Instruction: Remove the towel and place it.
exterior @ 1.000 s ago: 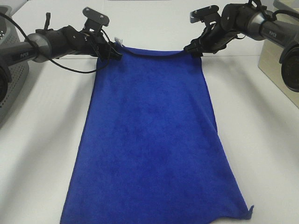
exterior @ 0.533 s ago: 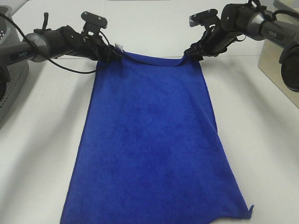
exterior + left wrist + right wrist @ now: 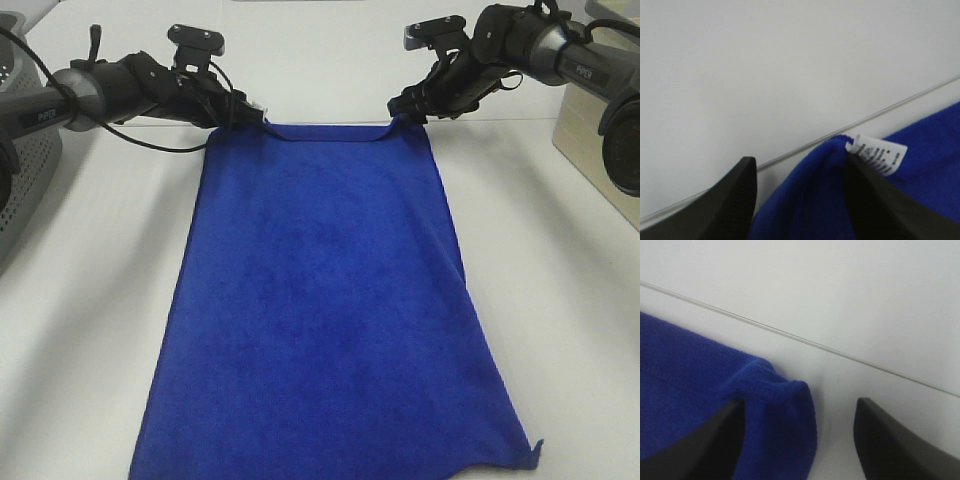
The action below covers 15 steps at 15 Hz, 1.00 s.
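The deep blue towel [image 3: 320, 300] lies flat and lengthwise on the white table [image 3: 90, 300]. Its two far corners are slightly raised and the far edge sags between them. My left gripper [image 3: 245, 112] is at the far left corner. In the left wrist view its fingers [image 3: 730, 205] stand apart around that corner [image 3: 810, 200], next to the white tag [image 3: 880, 155]. My right gripper [image 3: 402, 108] is at the far right corner. Its fingers [image 3: 890, 440] stand wide apart, with the corner [image 3: 775, 410] resting against one finger.
A grey perforated basket [image 3: 25, 150] stands at the left edge. A beige box [image 3: 590, 130] stands at the far right. A thin seam [image 3: 840, 352] runs across the table behind the towel. The towel's near edge reaches the view's bottom.
Both grippers have barely moved. The towel's far edge was stretched taut between them and now sags in the middle, with the corners standing loose between the fingers.
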Tool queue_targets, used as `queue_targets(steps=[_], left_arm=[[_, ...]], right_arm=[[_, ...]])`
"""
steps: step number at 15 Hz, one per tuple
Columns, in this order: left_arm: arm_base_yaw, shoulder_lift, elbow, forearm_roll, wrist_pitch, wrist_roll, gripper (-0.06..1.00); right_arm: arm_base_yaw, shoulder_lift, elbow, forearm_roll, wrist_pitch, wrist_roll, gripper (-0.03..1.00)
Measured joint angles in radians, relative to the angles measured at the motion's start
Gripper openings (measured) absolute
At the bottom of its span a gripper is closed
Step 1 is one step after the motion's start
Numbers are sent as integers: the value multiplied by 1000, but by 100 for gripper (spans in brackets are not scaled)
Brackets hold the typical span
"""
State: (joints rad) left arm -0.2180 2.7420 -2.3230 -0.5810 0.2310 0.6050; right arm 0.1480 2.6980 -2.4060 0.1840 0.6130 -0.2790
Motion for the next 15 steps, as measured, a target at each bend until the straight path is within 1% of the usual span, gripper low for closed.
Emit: queue_targets(steps=[2, 3, 4, 7, 9, 10, 11, 12, 13, 14, 15], left_arm=[[1, -12, 0, -54, -1, -71, 51], [1, -12, 0, -72, 4, -113, 51], [2, -13, 0, -79, 26, -145, 51], [3, -41, 0, -75, 178, -173, 51], [3, -100, 0, -21, 331, -181, 51], [3, -137, 0, 18, 416, -200, 52], [3, -182, 0, 71, 490, -239, 55], [3, -223, 0, 123, 562, -290, 61], [3, -270, -1, 184, 639, -349, 67], [3, -313, -1, 242, 705, -407, 72], [3, -362, -1, 294, 753, -444, 74]], right_arm=[[0, -7, 0, 25, 13, 0, 63], [0, -16, 0, 28, 38, 0, 63], [0, -30, 0, 30, 82, 0, 63], [0, -94, 0, 35, 255, 0, 63], [0, -163, 0, 35, 423, 5, 63], [0, -197, 0, 36, 495, 20, 64], [0, -232, -1, 36, 558, 29, 67], [0, -269, -1, 34, 587, 39, 71], [0, -303, -1, 25, 596, 53, 76], [0, -340, -1, 5, 602, 81, 80], [0, -377, -1, -17, 603, 102, 81]])
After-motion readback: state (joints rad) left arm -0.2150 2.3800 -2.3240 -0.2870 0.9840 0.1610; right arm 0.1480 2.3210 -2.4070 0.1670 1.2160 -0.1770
